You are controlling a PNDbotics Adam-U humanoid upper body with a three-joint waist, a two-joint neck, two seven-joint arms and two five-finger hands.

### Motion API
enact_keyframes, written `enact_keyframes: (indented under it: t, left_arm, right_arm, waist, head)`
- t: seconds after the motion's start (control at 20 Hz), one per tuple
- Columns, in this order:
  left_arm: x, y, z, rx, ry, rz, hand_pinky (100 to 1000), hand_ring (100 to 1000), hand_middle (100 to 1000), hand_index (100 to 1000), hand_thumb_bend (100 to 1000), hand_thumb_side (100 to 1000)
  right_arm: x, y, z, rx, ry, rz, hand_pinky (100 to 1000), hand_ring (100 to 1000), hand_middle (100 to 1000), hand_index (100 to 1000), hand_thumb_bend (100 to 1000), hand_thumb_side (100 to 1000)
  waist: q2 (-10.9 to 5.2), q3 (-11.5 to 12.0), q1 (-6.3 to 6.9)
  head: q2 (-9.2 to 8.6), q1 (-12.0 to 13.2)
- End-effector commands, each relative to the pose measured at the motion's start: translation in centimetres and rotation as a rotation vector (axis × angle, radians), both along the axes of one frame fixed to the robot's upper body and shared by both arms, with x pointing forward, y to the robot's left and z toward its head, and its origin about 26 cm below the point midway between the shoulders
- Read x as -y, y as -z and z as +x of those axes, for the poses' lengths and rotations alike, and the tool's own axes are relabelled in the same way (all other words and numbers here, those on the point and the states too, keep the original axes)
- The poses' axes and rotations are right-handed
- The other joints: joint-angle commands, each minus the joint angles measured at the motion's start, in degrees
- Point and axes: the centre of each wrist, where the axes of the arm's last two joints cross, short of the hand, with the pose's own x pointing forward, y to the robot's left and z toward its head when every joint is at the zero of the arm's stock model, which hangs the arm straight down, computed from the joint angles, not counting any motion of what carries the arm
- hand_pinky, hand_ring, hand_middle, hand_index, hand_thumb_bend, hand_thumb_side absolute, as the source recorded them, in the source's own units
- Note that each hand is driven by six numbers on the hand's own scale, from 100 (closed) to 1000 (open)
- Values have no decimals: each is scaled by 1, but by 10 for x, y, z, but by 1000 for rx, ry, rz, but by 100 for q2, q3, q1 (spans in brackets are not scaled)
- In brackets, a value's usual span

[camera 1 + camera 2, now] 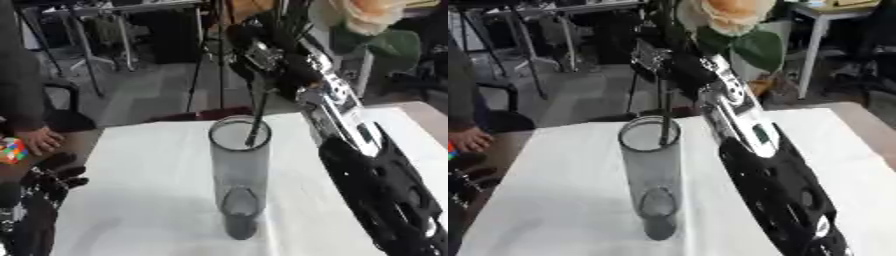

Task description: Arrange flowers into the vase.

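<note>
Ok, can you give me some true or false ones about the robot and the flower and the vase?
1. The vase stands upright on the white table. True.
2. The flower is red. False: its bloom is pale peach, with green leaves under it.
3. The right hand holds the flower's stem above the vase. True.
4. The stem's lower end lies flat on the table. False: it dips into the vase's open top.
5. The left hand is gripping the vase. False: it shows at the lower left, apart from the vase.
</note>
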Motion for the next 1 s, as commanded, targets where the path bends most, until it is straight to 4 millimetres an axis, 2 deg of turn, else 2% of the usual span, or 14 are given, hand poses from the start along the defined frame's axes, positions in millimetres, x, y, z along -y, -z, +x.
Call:
enact_keyframes:
  t: [0.05, 0.25, 0.3, 0.4, 1.0]
  left_arm:
    - [-4, -7, 1, 23, -4, 11, 690, 700, 719, 789, 1000, 870]
    - [-4, -7, 1, 22, -4, 10, 690, 700, 719, 789, 1000, 870]
    - [-4, -6, 1, 22, -4, 10, 690, 700, 719, 789, 1000, 871]
    - [-4, -6, 1, 22, -4, 9, 690, 699, 719, 789, 1000, 871]
    - [-4, -6, 2, 22, -4, 9, 690, 698, 719, 790, 1000, 870]
  right_arm:
    - [3, -12, 2, 52, 35, -25, 100, 100, 100, 151, 362, 275]
    - [3, -8, 5, 62, 59, -40, 100, 100, 100, 154, 371, 291]
    - [4, -7, 6, 62, 67, -52, 100, 100, 100, 167, 387, 330]
    - [5, -5, 7, 70, 82, -72, 100, 100, 100, 175, 391, 344]
    - [9, 3, 12, 65, 105, -121, 100, 100, 100, 201, 390, 370]
  waist:
    - [-62, 11, -24]
    - [-55, 15, -23]
    - [-49, 19, -26]
    - [-41, 23, -27]
    - [-32, 32, -24]
  head:
    - [20, -13]
    - [17, -12]
    - [17, -12]
    - [17, -11]
    - [5, -11]
